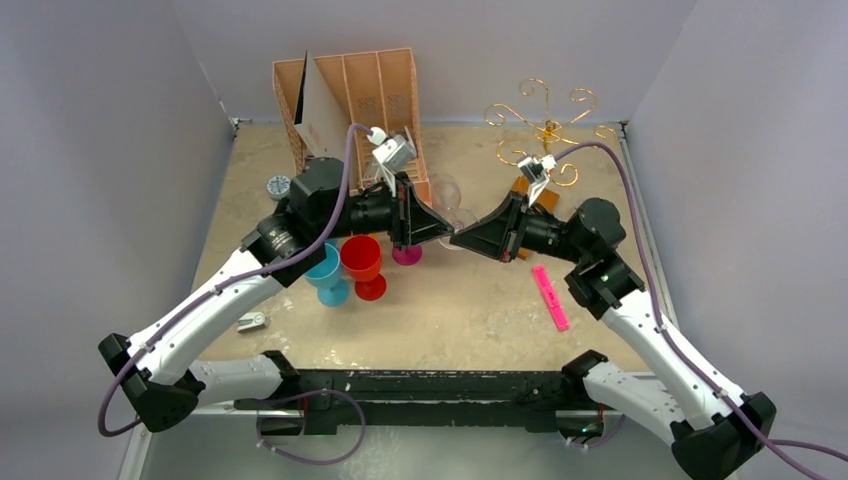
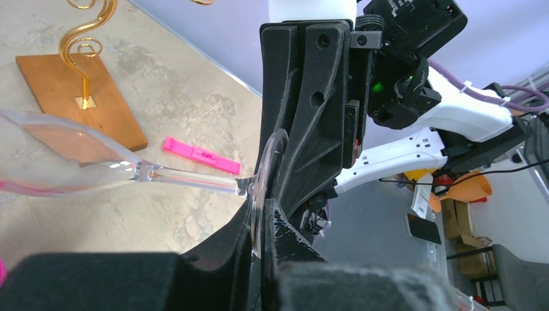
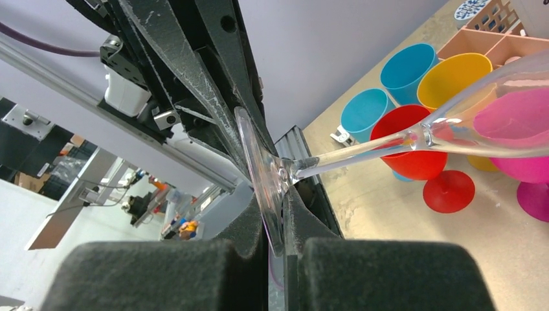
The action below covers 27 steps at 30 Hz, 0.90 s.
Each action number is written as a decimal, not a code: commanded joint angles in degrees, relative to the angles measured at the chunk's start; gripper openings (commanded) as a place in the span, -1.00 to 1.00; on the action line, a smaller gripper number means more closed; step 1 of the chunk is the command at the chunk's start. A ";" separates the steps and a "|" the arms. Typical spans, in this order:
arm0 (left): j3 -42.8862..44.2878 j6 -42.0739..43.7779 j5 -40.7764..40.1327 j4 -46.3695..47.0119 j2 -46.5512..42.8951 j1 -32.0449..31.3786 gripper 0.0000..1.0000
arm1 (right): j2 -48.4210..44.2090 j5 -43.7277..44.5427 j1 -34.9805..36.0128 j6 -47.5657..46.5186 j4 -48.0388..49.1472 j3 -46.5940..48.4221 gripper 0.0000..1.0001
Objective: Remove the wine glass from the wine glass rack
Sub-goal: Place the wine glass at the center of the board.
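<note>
Clear wine glass hangs sideways over the middle of the tabletop, well apart from the wine glass rack standing near the far right corner. Left gripper and right gripper meet tip to tip, the right pinched tight on the rim of the glass's foot, the left opening. Bare tabletop runs from them to the near edge. A pink marker lies toward the right edge; a red goblet and a blue goblet stand left of centre.
</note>
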 commanded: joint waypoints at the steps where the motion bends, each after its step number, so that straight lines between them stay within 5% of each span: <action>1: -1.47 0.05 3.44 2.89 -0.83 -1.09 -0.83 | -0.22 1.05 0.23 -2.94 4.72 -1.45 -1.00; 6: 2.85 0.23 -2.43 -6.21 -0.03 -1.06 0.05 | 1.54 -6.99 0.30 -9.78 11.08 -2.58 -1.00; 11: 5.27 0.45 -11.82 -13.85 -2.24 -1.00 0.49 | 2.92 -11.93 0.35 -18.69 21.00 -6.56 -1.00; 15: 9.04 1.52 -20.51 -23.72 -4.05 -0.58 0.66 | 2.80 -17.13 0.41 -28.39 30.08 -10.86 -1.00; 19: 12.22 3.51 -22.66 -30.99 -4.46 3.04 0.73 | 5.01 -22.30 0.41 -35.76 27.00 -9.77 -1.00; 27: 19.27 4.61 -1.03 -32.76 -1.99 14.49 0.75 | 6.22 -26.12 0.42 -44.29 36.24 -13.22 -1.00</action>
